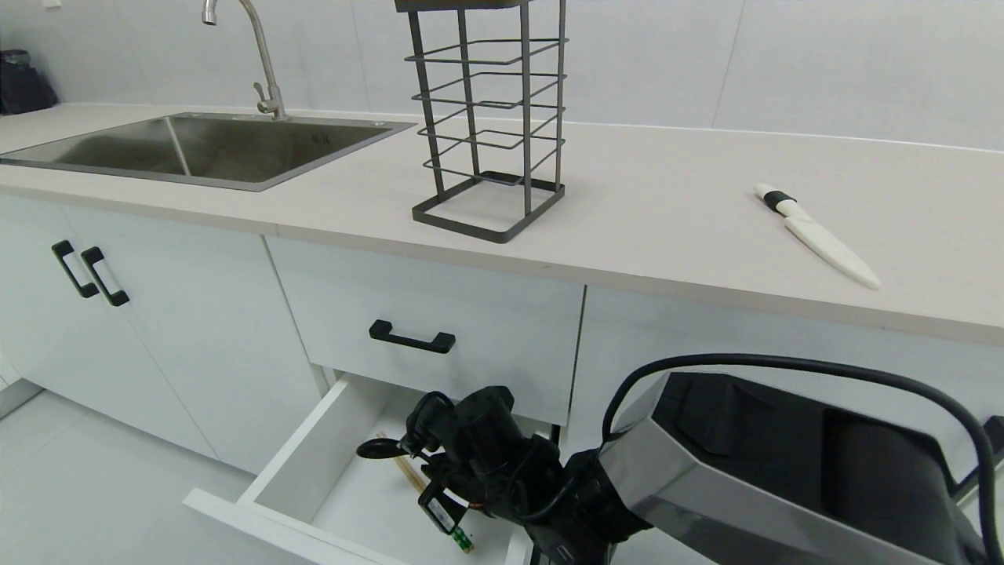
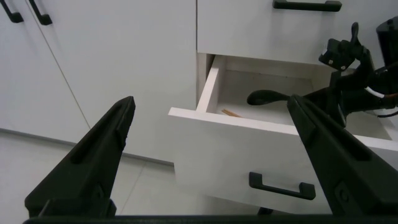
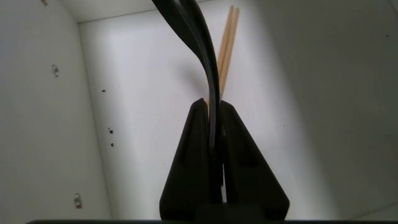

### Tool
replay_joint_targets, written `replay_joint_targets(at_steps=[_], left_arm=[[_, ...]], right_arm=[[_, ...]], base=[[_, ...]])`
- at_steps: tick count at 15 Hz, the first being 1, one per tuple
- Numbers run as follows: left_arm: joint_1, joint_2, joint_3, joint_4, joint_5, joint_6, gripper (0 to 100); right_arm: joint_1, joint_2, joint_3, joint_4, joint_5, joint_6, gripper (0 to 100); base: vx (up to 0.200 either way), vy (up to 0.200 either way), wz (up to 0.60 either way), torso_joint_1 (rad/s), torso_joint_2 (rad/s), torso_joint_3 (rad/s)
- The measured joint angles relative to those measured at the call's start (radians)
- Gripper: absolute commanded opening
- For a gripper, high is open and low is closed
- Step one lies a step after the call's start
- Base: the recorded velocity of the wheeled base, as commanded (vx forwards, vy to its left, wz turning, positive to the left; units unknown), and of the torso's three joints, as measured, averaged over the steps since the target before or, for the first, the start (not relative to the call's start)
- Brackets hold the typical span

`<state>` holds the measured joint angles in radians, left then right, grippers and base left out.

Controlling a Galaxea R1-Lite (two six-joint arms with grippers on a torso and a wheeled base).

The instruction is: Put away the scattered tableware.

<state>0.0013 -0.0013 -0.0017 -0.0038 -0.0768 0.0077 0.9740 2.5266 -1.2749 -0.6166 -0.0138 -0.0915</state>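
Note:
My right gripper [image 3: 216,134] is shut on the handle of a black spoon [image 3: 194,37], held over the inside of the open lower drawer [image 1: 282,463]. In the head view the spoon [image 1: 380,448] sticks out leftward from the right gripper [image 1: 417,453]. A pair of wooden chopsticks [image 3: 229,43] lies on the drawer floor beneath it. My left gripper [image 2: 211,155] is open and holds nothing, in front of the drawer front [image 2: 249,155], facing the spoon [image 2: 267,97] and the chopsticks [image 2: 231,113]. A white knife with a black band [image 1: 816,234] lies on the countertop at the right.
A dark wire rack [image 1: 490,118] stands on the counter's middle, with a steel sink [image 1: 204,145] and tap at the left. A shut drawer with a black handle [image 1: 412,337] sits above the open one. Cabinet doors [image 1: 86,271] are at the left.

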Motion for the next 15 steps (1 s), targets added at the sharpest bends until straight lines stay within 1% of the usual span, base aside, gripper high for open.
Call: replay_joint_targets(at_steps=[8, 9, 12, 15], left_arm=[[0.0, 0.0, 0.0, 0.0, 0.0, 0.0, 100], [0.0, 0.0, 0.0, 0.0, 0.0, 0.0, 100], [0.0, 0.0, 0.0, 0.0, 0.0, 0.0, 100], [0.0, 0.0, 0.0, 0.0, 0.0, 0.0, 100]], right_arm=[[0.016, 0.043, -0.01, 0.012, 0.003, -0.018, 0], [0.015, 0.048, -0.01, 0.016, 0.006, -0.019, 100], [0.015, 0.054, -0.009, 0.025, 0.01, -0.019, 100], [0.019, 0.011, -0.007, 0.091, 0.009, -0.017, 100]], base=[[0.0, 0.0, 0.0, 0.0, 0.0, 0.0], [0.0, 0.0, 0.0, 0.0, 0.0, 0.0], [0.0, 0.0, 0.0, 0.0, 0.0, 0.0], [0.0, 0.0, 0.0, 0.0, 0.0, 0.0]])
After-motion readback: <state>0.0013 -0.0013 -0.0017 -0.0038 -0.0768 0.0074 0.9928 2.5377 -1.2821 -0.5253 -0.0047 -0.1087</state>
